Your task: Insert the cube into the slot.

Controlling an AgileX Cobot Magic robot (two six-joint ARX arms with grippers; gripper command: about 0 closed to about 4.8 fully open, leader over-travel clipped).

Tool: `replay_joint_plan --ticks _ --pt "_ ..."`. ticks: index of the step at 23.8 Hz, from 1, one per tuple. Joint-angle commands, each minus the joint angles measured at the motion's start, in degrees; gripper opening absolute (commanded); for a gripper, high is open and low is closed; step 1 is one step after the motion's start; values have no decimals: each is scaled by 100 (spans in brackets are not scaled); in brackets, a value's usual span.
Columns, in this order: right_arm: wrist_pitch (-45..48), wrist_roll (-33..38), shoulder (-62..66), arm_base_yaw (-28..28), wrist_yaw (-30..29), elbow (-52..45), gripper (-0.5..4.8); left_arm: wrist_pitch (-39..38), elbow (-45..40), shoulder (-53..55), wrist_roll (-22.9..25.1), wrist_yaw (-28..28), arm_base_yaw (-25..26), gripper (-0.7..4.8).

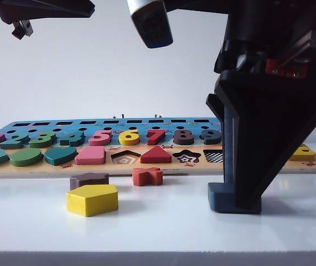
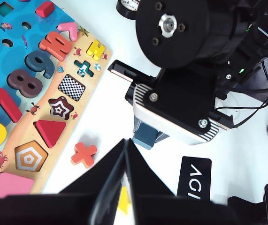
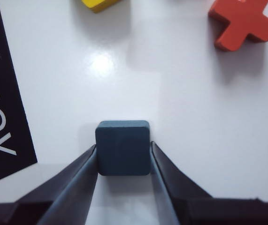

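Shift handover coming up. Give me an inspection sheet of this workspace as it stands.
Surface: white table, glossy, bare between the pieces.
Job's things: dark blue cube flat on the table, off the puzzle board; checkered square slot on the board is unfilled.
Clutter: yellow pentagon, brown block and red cross loose in front of the board.
Grippers: right gripper down at the table, fingers against two opposite sides of the cube; left gripper raised above the table, fingers together, holding nothing.
Cables: black wires behind the right arm.
Surroundings: plain white wall.
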Motion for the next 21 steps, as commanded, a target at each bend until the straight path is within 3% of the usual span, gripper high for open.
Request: replay_joint_plan --ticks 1,11,13,16,21 --pt "-9 345 -116 -24 -22 33 101 46 15 0 46 20 4 17" --pt "133 3119 -890 -295 411 57 86 66 15 0 46 -22 4 17" --pt "341 4030 -1139 -295 452 57 79 63 15 0 46 -22 7 17" --pt "662 5643 -1471 -295 951 57 67 63 15 0 46 -24 7 17" --pt "935 6723 -1768 -297 1637 57 62 63 15 0 46 -24 7 17"
